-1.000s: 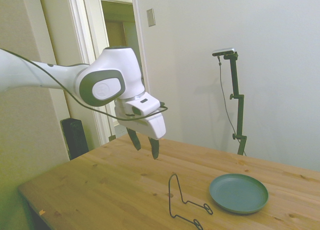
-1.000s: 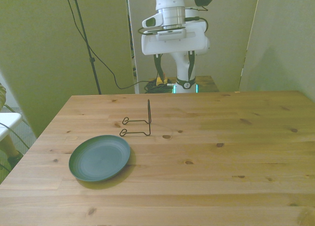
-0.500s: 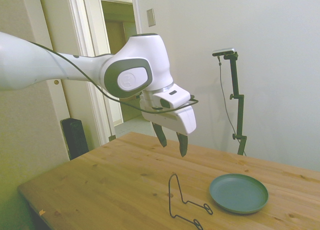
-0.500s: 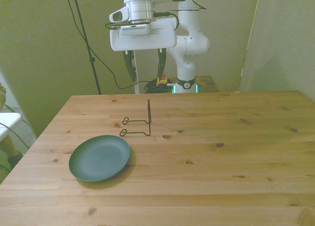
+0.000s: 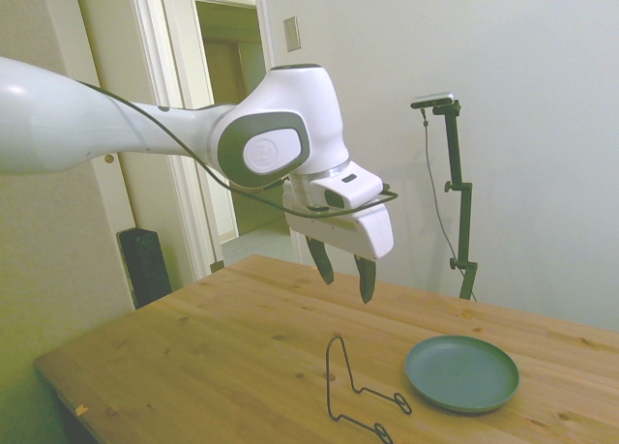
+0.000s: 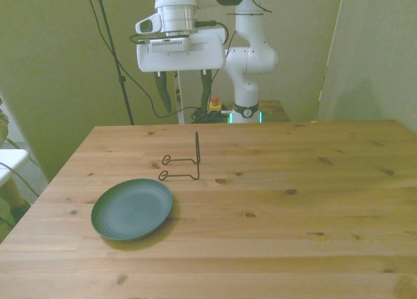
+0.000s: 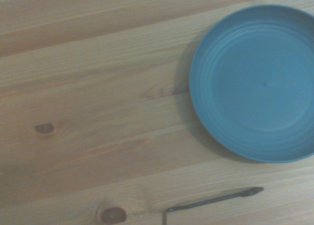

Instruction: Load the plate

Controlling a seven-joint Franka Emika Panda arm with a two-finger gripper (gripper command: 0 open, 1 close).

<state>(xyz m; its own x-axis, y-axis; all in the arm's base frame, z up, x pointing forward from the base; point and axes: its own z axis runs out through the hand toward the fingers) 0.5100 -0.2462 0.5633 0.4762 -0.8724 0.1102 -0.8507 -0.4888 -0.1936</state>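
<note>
Plate [image 6: 131,209], teal-green and bare, lies flat on the tabletop [image 6: 293,208] near the front view's left edge, just beside a thin black wire stand [image 6: 184,164] that stands apart from it. High above, behind the stand, the gripper [image 6: 183,94] hangs with fingers pointing down, spread wide and holding nothing. Bare wood stretches wide toward the front view's right.

I am working in a home room: plain painted walls, a white-trimmed doorway [image 5: 227,125], a light switch [image 5: 291,34], a pine table [image 6: 273,201].
</note>
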